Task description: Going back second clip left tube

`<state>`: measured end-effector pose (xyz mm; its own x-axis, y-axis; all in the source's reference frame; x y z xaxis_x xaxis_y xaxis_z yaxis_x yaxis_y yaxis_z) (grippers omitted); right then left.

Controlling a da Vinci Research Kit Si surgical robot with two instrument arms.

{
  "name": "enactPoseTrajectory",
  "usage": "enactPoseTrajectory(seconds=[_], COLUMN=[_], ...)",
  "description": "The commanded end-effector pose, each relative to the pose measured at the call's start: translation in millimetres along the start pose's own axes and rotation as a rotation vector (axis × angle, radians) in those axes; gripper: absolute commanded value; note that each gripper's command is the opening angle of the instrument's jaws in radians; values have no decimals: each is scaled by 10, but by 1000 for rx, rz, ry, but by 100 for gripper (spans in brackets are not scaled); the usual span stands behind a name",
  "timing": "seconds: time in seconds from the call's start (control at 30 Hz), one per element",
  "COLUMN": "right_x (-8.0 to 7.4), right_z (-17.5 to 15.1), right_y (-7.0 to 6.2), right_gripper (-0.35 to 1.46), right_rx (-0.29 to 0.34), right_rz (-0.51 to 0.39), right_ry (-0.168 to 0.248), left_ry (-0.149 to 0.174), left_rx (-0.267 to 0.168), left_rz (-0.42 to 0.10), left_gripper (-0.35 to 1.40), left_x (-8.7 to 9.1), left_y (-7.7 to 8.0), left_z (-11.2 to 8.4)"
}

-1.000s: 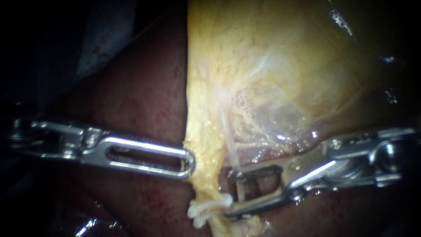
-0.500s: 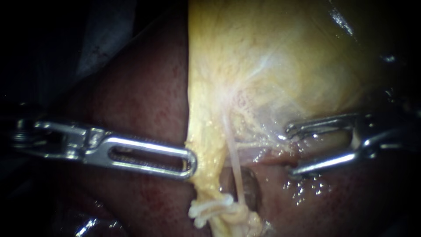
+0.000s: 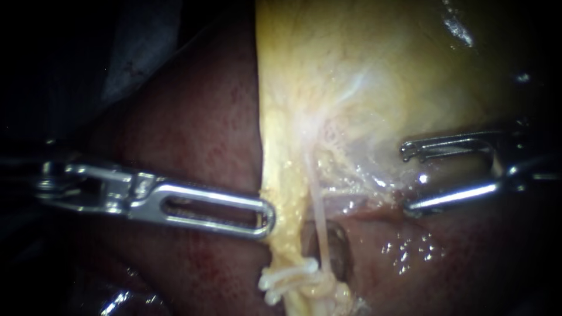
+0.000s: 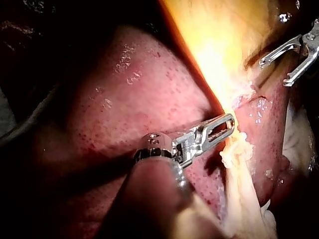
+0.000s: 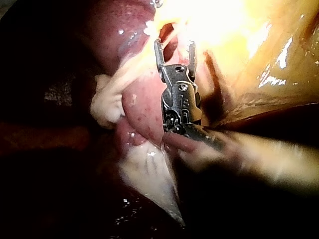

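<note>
Pale thin tube (image 3: 319, 217), taut, beside gallbladder (image 3: 380, 70)

Jaws of right instrument (image 5: 174, 48) open, nothing between them. Tips near the bright yellow gallbladder (image 5: 249, 59). Liver (image 5: 142, 107) beside the jaws. Pale frayed strand (image 5: 107, 102) lies apart.

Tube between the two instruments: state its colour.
The tube is pale pinkish-white against the dark red liver; the endoscope view shows it best.

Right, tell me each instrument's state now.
Left instrument: jaws shut on the pale yellow gallbladder edge.
Right instrument: jaws open, holding nothing.
</note>
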<state>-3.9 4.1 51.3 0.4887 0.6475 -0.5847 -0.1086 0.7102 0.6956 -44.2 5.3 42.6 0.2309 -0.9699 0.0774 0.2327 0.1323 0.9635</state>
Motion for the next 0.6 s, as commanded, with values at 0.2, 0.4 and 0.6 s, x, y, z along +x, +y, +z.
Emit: enactPoseTrajectory(seconds=[0.2, 0.4, 0.6], right_x=[0, 0, 0], right_z=[0, 0, 0], right_y=[-1, -1, -1], right_gripper=[51, 51, 51], right_rx=[0, 0, 0], right_rz=[0, 0, 0], right_ry=[0, 0, 0], left_ry=[6, 11, 14], left_rx=[-10, -12, -10], left_rz=[13, 19, 19], left_gripper=[-35, -35, -35], left_x=[-2, 3, 2], left_y=[29, 38, 38], left_z=[29, 43, 43])
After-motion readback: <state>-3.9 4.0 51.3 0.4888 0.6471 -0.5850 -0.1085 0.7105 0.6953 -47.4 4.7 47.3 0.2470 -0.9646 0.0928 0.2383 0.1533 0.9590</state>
